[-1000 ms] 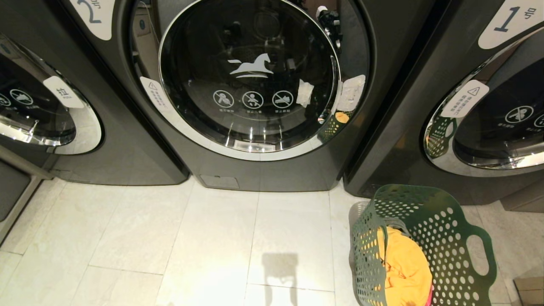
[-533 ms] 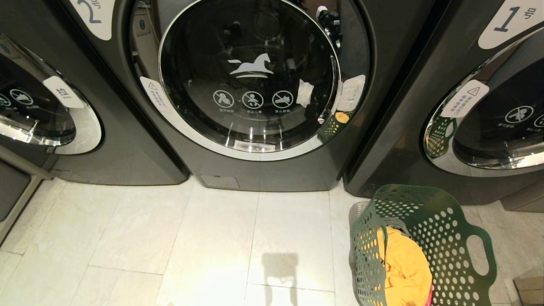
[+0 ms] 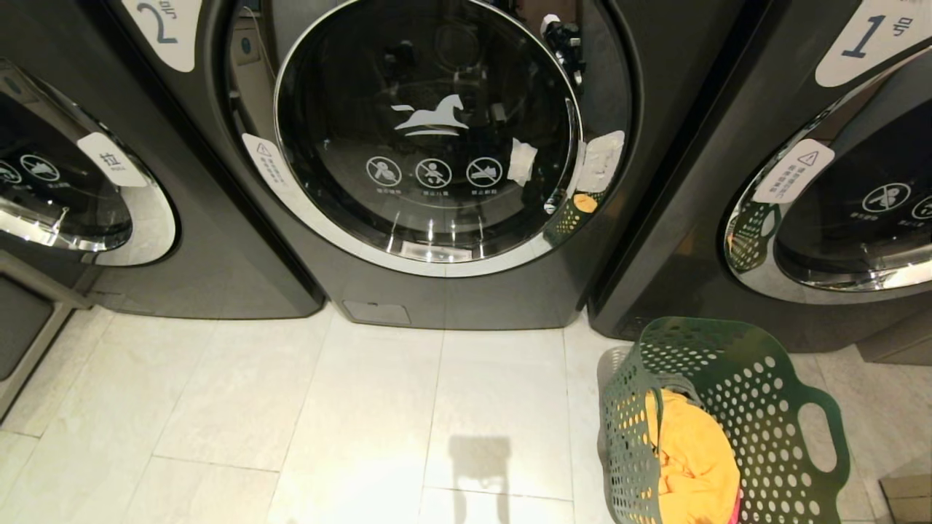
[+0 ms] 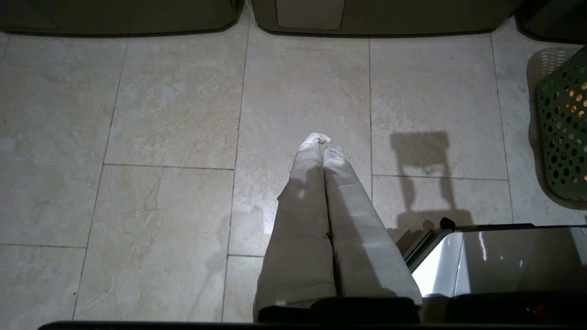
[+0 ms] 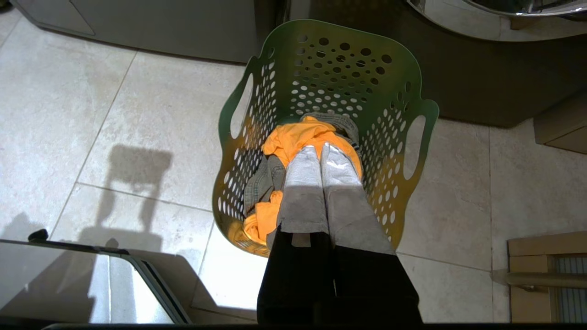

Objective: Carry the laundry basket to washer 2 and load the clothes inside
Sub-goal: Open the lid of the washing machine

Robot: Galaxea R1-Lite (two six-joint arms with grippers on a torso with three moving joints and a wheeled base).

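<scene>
- Left gripper: fingers pressed together, nothing between them; it hangs over bare tiled floor, apart from every object.
- Right gripper: fingers likewise closed tight and empty — poised above the open top of the laundry basket, over the orange garment inside. Contact with the cloth cannot be confirmed.
- Laundry basket: dark green, perforated, standing upright on the floor to the robot's right, in front of the gap between washer 2 and washer 1. It holds orange clothing and a grey-green item.
- Washer 2: directly ahead, round chrome-rimmed door closed — horse logo on the glass.
- A third washer stands at the left edge, door closed.
</scene>
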